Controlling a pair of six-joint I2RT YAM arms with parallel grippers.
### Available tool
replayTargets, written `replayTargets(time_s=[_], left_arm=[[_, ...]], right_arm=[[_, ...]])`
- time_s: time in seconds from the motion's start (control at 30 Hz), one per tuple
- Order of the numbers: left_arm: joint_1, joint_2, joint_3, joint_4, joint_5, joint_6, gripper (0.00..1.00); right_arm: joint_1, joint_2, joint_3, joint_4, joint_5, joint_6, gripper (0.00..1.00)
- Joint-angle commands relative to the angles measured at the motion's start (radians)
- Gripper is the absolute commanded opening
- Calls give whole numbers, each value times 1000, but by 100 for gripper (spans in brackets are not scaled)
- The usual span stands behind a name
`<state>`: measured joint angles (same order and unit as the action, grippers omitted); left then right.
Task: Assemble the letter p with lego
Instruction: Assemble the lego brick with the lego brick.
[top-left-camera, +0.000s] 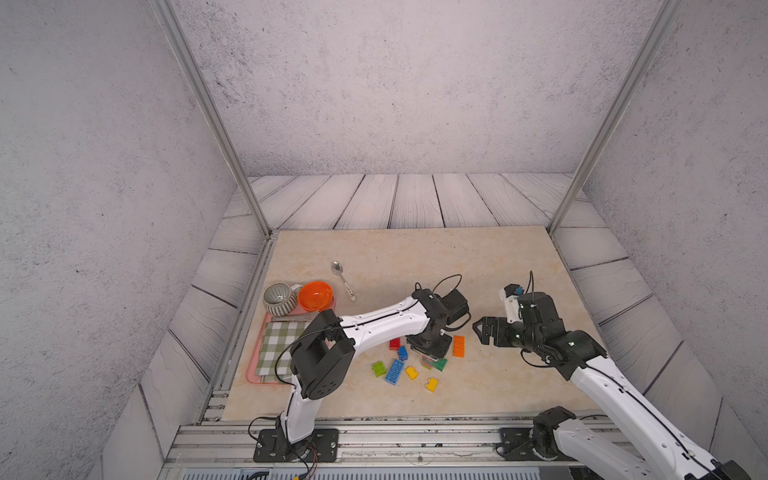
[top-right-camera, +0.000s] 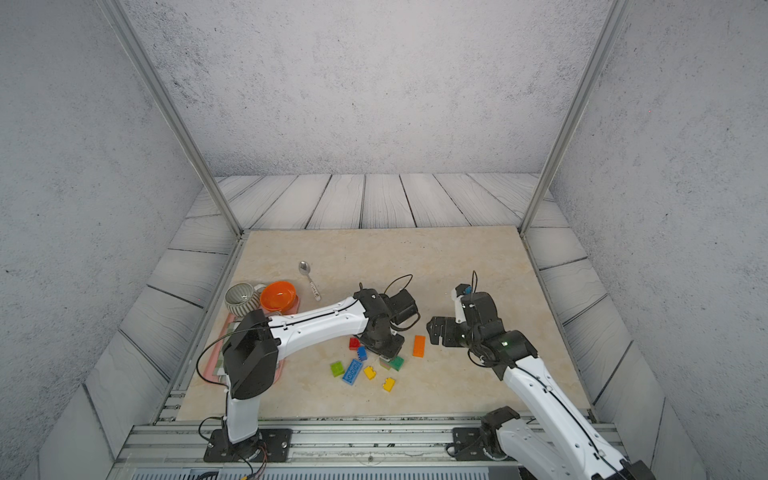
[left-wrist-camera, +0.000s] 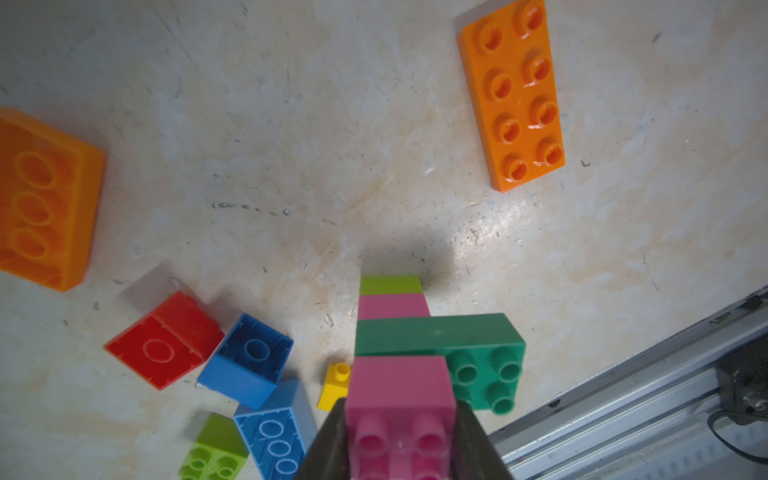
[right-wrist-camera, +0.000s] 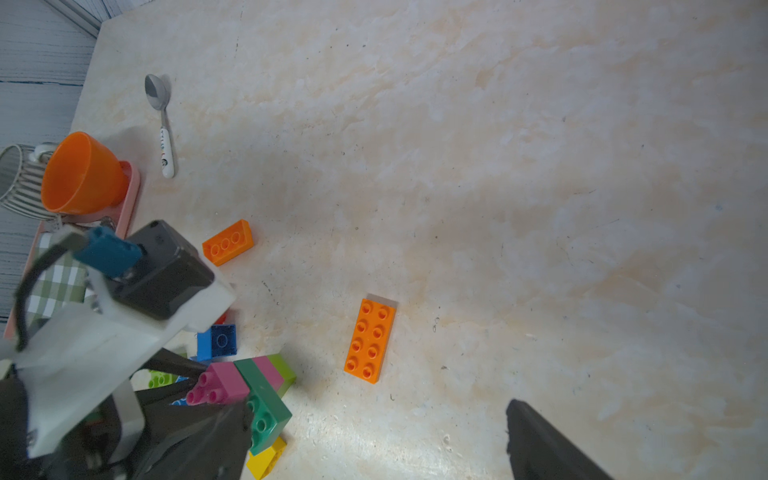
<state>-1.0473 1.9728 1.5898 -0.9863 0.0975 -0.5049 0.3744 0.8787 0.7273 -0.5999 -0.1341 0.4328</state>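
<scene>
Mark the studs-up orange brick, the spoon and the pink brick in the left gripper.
studs-up orange brick (left-wrist-camera: 513, 95): left wrist view, studded top face.
spoon (right-wrist-camera: 156, 90): right wrist view, metal bowl.
top pink brick (left-wrist-camera: 399, 386): left wrist view, smooth side face.

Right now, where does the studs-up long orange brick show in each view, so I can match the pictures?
In a top view: long orange brick lies flat, studs up, right of the dark green brick.
In a top view: same place.
Left wrist: alone on the table, beyond the dark green brick.
Right wrist: alone, beside that brick.
Shared landmark: dark green brick, under the pink brick.
</scene>
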Motion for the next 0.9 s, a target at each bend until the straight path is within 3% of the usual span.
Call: replayTargets(time_s=[0.0, 0.4, 0.7, 0.87], left_arm=[[2, 67, -50, -26, -60, -12, 8], [4, 104, -101, 48, -31, -31, 8], [34, 79, -149, 52, -89, -106, 8], [43, 59, -153, 46, -105, -138, 16]], right_arm=[[-6, -4, -5, 6, -15, -14, 99], [-14, 8, -8, 6, -35, -16, 99], [-12, -28, -74, 31, -170, 8, 97], [-8, -34, -125, 51, -200, 48, 94]])
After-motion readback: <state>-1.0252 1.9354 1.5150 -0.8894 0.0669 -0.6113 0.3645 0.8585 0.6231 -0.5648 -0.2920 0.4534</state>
